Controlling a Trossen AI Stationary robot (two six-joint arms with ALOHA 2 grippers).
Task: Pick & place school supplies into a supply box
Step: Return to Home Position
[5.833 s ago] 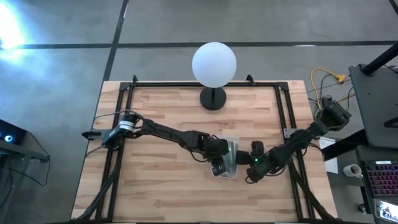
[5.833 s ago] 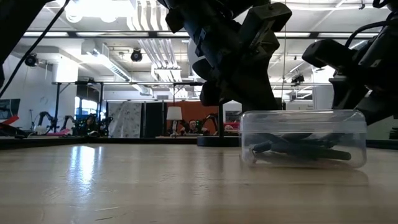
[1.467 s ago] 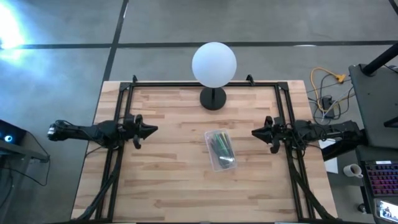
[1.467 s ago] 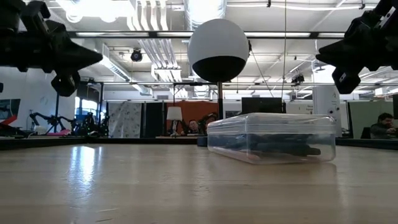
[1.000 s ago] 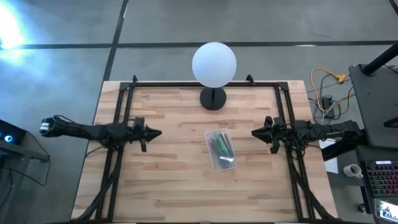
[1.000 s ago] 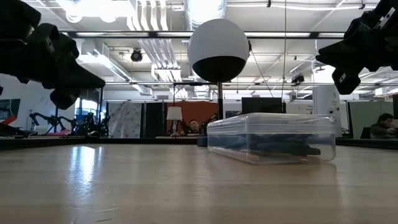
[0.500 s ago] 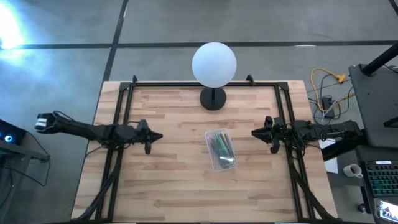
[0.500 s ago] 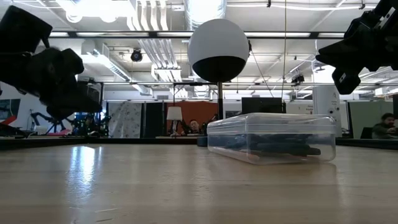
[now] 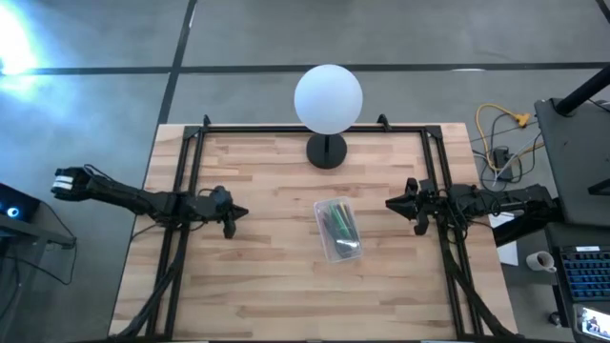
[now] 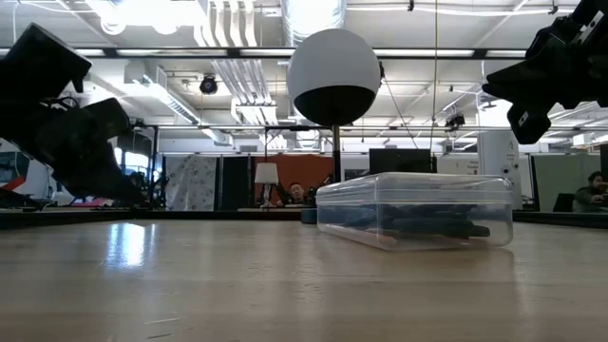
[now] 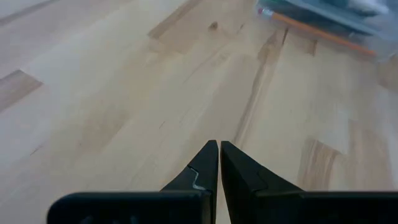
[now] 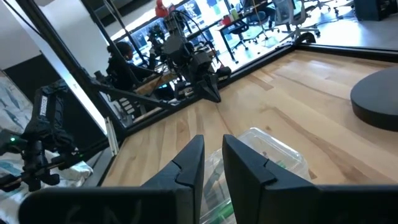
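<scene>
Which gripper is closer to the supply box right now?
Right. The right gripper hangs a short way off the supply box on its right side; the left gripper is clearly farther away, on the opposite side.

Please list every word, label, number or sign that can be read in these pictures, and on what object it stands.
No text can be read in any view.
The supply box and the globe lamp show no readable label.
The keys of the keyboard at the high view's right edge are too small to read.
</scene>
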